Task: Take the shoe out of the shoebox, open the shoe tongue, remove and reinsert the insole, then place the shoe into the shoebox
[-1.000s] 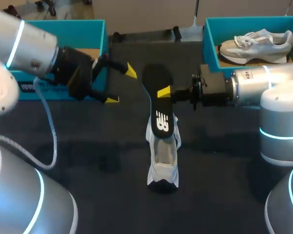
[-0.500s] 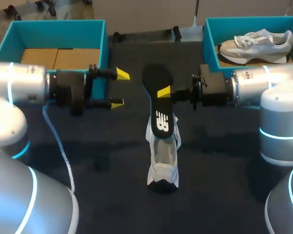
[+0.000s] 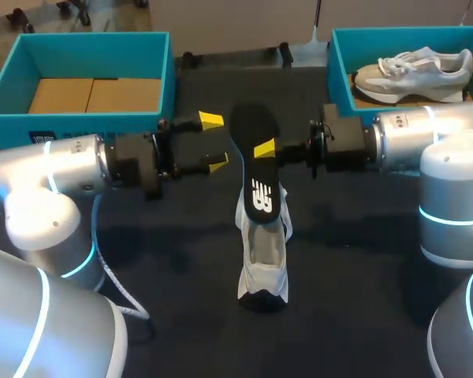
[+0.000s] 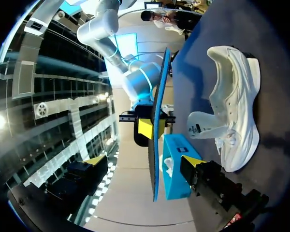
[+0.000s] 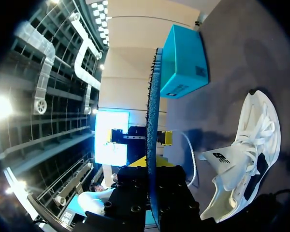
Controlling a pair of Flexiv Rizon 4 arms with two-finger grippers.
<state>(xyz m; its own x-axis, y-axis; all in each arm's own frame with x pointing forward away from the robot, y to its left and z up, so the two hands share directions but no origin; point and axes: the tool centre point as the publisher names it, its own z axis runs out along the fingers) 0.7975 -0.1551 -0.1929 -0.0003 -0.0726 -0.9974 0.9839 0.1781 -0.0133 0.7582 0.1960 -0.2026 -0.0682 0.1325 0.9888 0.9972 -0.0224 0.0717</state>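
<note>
The white shoe (image 3: 262, 256) stood on the dark table (image 3: 142, 268), outside both boxes, its tongue pulled open. Just beyond the shoe, the black insole (image 3: 256, 157) was held up on edge. Whether its lower end touched the shoe could not be told. The right gripper (image 3: 266, 150), coming in from the shoe's far right, had its fingers pressed on the insole's two faces, nearly closed. The left gripper (image 3: 214, 142), beyond the shoe and to its left, was spread wide with nothing in it, near the insole but apart from it. Well beyond the shoe on the left sat an open teal shoebox (image 3: 162, 75) with a cardboard bottom. On the right, a second teal box (image 3: 339, 71) held another white sneaker (image 3: 414, 72).
</note>
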